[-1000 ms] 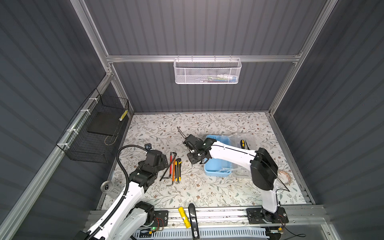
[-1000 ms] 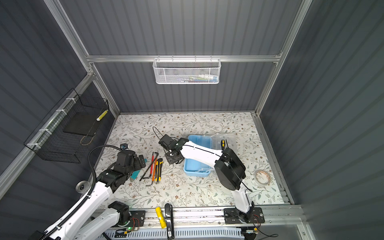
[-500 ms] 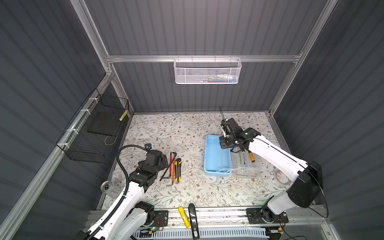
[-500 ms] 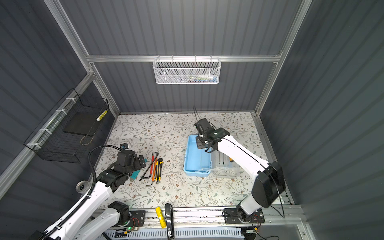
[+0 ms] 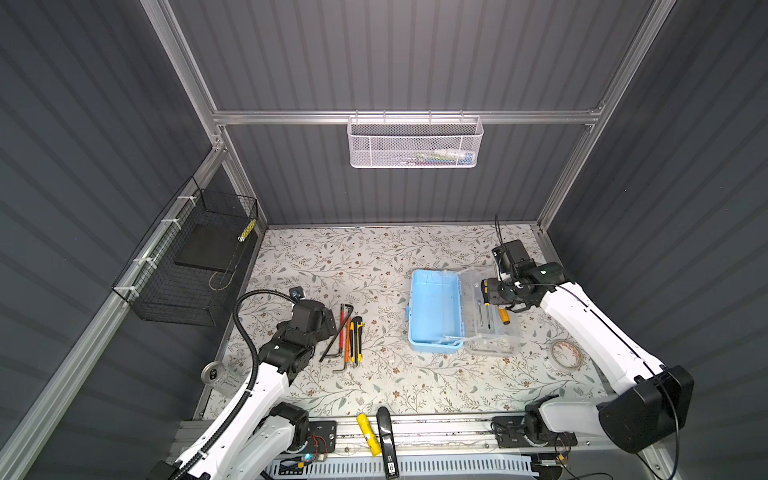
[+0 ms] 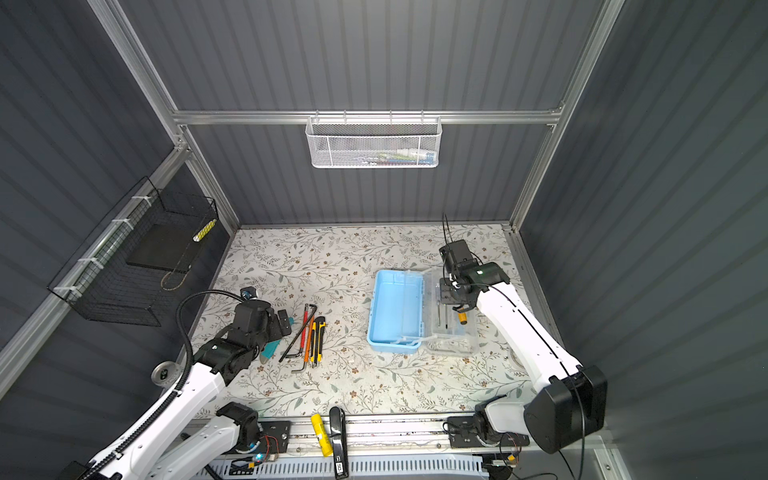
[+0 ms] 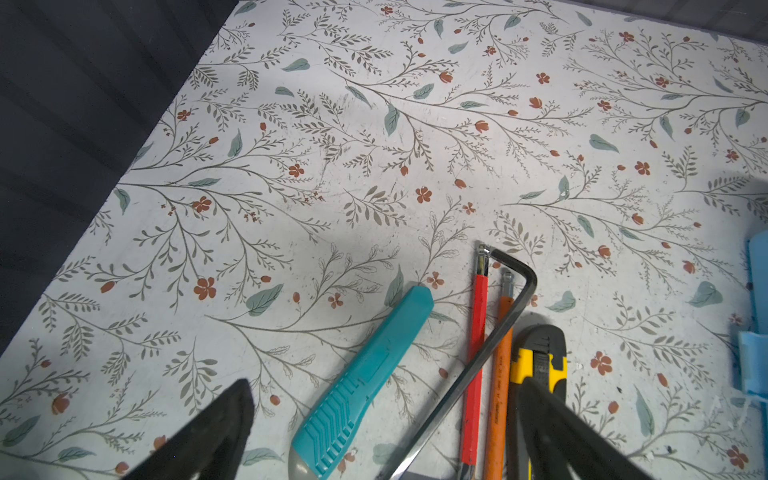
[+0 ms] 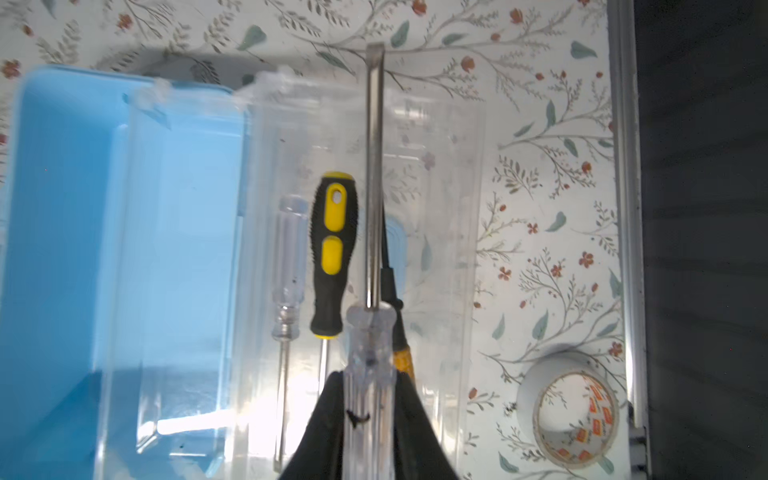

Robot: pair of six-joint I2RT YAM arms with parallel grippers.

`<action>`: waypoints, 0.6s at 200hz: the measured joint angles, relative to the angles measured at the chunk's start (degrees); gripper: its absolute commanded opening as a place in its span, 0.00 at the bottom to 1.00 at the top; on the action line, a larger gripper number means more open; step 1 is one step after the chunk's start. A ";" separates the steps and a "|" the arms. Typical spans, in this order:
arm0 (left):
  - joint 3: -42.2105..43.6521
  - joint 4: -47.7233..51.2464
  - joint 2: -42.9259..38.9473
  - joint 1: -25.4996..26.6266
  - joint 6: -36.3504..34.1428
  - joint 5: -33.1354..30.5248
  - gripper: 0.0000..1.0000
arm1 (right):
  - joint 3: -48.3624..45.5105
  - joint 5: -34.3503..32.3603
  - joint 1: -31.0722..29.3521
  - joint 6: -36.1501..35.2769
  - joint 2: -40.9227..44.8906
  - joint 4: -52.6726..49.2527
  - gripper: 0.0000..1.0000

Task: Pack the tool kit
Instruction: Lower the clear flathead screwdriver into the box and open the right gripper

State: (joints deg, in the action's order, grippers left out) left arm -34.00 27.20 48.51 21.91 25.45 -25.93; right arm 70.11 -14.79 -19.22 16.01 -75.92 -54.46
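Front rail (image 5: 436, 426) is aluminium and edges the floral table (image 5: 374, 257). Left gripper (image 7: 384, 390) has its jaws spread wide above the teal knife (image 7: 399, 324), with the hex keys (image 5: 338, 332) and yellow knife (image 5: 357, 338) just beside it, flat on the table. To the right the case (image 5: 434, 307) lies open. Right gripper (image 8: 370, 399) pinches a clear screwdriver (image 8: 374, 166) over the lid (image 5: 494, 336). Wire basket (image 5: 187, 266) hangs on the left wall and mesh basket (image 5: 415, 143) on the back wall. Walls (image 5: 395, 54) are grey and ribbed.

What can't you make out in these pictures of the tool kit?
White mesh basket contents: too small behind mesh, both top views.
Teal utility knife: mostly hidden under left gripper, top view.
Orange-handled screwdriver: behind right gripper and its clear-handled screwdriver, right wrist view.
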 measured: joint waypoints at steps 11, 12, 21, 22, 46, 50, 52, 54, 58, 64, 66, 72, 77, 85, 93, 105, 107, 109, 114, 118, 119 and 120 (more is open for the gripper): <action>0.00 0.00 0.15 0.00 0.00 0.02 0.99 | -0.46 -0.33 0.63 -0.02 0.00 -1.01 0.04; 0.00 0.00 0.15 0.00 0.00 0.02 0.99 | -0.46 -0.33 0.63 -0.02 0.00 -1.01 0.04; 0.00 0.00 0.24 0.00 0.00 0.02 0.99 | -0.85 -0.61 1.14 -0.02 -0.02 -1.49 0.05; 0.00 0.00 0.24 0.00 0.00 0.02 0.99 | -0.92 -0.66 1.22 0.00 -0.02 -1.55 0.05; 0.00 0.00 0.24 0.00 0.00 0.02 1.00 | -1.25 -1.70 1.75 0.00 -1.05 -2.62 0.06; 0.00 0.00 0.24 0.00 0.00 0.02 0.99 | -1.33 -1.92 1.79 0.00 -1.33 -2.64 0.06; 0.00 0.00 0.24 0.00 0.00 0.02 0.99 | -1.36 -1.95 1.79 0.00 -1.44 -2.64 0.06; 0.00 0.00 0.24 0.00 0.00 0.02 0.99 | -1.44 -2.08 1.81 0.00 -1.62 -2.62 0.07; 0.00 -0.02 0.24 0.00 0.00 0.02 0.99 | -1.57 -2.25 1.84 0.00 -1.97 -2.60 0.07; 0.00 0.00 0.24 0.00 0.00 0.02 0.99 | -1.79 -2.54 1.84 0.00 -2.49 -2.67 0.09; 0.00 0.00 0.24 0.00 0.00 0.02 0.99 | -1.90 -2.60 1.84 0.00 -2.67 -2.64 0.09; 0.00 0.00 0.24 0.00 0.00 0.02 0.99 | -2.10 -2.84 1.84 -0.02 -3.15 -2.67 0.10; 0.00 -0.02 0.24 0.00 0.00 0.00 0.99 | -2.36 -3.10 1.84 -0.02 -3.78 -2.75 0.12; 0.00 -0.02 0.24 0.00 0.00 0.00 0.99 | -2.56 -3.39 1.84 -0.04 -4.44 -2.86 0.15; 0.00 0.00 0.24 0.00 0.00 0.02 0.99 | -2.71 -3.67 1.84 -0.07 -4.94 -2.84 0.18; 0.00 0.00 0.24 0.00 0.00 0.02 0.99 | -2.71 -4.04 1.84 -0.17 -5.27 -2.82 0.23; 0.00 0.00 0.24 0.00 0.00 0.02 0.99 | -2.71 -4.09 1.84 -0.20 -5.27 -2.84 0.24; 0.00 0.00 0.24 0.00 0.00 0.02 1.00 | -2.71 -4.17 1.84 -0.20 -5.29 -2.84 0.25; 0.00 0.00 0.24 0.00 0.00 0.02 0.99 | -2.71 -4.37 1.84 -0.31 -5.27 -2.86 0.28; 0.00 0.00 0.24 0.00 0.00 0.02 0.99 | -2.71 -4.46 1.84 -0.35 -5.27 -2.86 0.30; 0.00 0.00 0.24 0.00 0.00 0.02 0.99 | -2.71 -4.52 1.84 -0.17 -5.27 -2.86 0.31; 0.00 0.00 0.24 0.00 0.00 0.02 0.99 | -2.71 -4.52 1.84 -0.33 -5.27 -2.89 0.31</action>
State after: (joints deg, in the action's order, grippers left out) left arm -34.00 27.20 48.75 21.91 25.45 -25.91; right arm 67.40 -19.31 -17.39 15.68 -81.19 -57.34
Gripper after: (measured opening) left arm 0.994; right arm 0.258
